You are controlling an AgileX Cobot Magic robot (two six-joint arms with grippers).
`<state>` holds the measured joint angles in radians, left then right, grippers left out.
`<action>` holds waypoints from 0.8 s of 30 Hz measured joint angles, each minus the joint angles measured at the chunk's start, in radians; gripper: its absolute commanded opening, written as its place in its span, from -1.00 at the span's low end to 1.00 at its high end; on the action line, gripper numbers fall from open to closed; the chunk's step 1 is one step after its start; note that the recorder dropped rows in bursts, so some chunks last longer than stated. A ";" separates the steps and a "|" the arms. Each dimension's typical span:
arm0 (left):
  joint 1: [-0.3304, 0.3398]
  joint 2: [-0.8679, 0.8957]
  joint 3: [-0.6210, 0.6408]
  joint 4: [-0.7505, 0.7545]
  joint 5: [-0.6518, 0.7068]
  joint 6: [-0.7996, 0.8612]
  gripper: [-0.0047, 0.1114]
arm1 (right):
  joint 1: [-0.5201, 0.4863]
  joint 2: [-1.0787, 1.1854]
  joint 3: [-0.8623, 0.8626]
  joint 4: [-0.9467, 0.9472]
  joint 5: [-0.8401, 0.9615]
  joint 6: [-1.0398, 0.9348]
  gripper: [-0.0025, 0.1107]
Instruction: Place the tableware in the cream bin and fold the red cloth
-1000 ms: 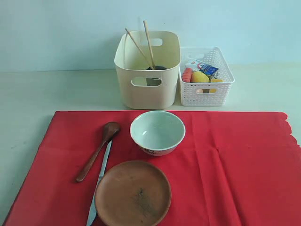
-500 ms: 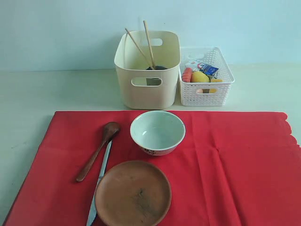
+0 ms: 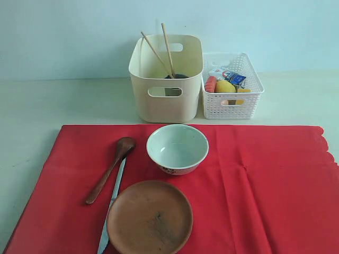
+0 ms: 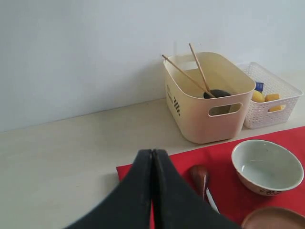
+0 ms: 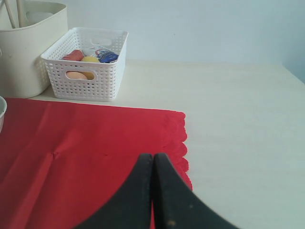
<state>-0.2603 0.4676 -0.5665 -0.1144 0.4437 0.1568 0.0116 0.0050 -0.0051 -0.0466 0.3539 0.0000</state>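
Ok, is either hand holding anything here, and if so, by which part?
Nothing is held: the left hand and the right hand are both shut and empty.

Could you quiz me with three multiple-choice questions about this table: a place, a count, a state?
1. Where are the wooden chopsticks? A in the cream bin; B on the red cloth; C in the white bowl.
2. How many pieces of tableware lie on the red cloth? A two; B four; C six.
3. The white bowl is: A upside down; B upright and empty; C upright, full of food.
Answers: 1 A, they lean out of the bin. 2 B: bowl, brown plate, wooden spoon, silver knife. 3 B, its bare inside faces up.
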 measured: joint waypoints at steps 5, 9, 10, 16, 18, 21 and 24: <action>0.000 0.000 0.000 0.000 -0.019 0.000 -0.92 | 0.000 0.000 0.000 0.000 0.000 0.000 -0.96; 0.000 0.000 0.000 0.000 -0.023 0.000 -0.92 | 0.000 0.000 0.000 0.000 0.000 0.000 -0.96; 0.000 0.002 0.000 0.000 -0.023 0.000 -0.92 | 0.000 0.000 0.000 0.000 0.000 0.000 -0.96; 0.000 0.101 0.017 0.000 -0.027 0.002 -0.92 | 0.000 0.000 0.000 0.000 0.000 0.000 -0.96; 0.000 0.170 0.020 0.000 -0.038 0.004 -0.92 | 0.000 0.000 0.000 0.000 0.000 0.000 -0.96; 0.000 0.290 0.020 -0.009 -0.058 0.004 -0.81 | 0.000 0.000 0.000 0.000 0.000 0.000 -0.96; -0.004 0.442 -0.003 -0.014 -0.053 0.004 -0.52 | 0.000 0.000 0.000 0.000 0.000 0.000 -0.96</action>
<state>-0.2643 0.9091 -0.5695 -0.1284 0.3911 0.1608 0.0116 0.0050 -0.0051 -0.0466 0.3539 0.0000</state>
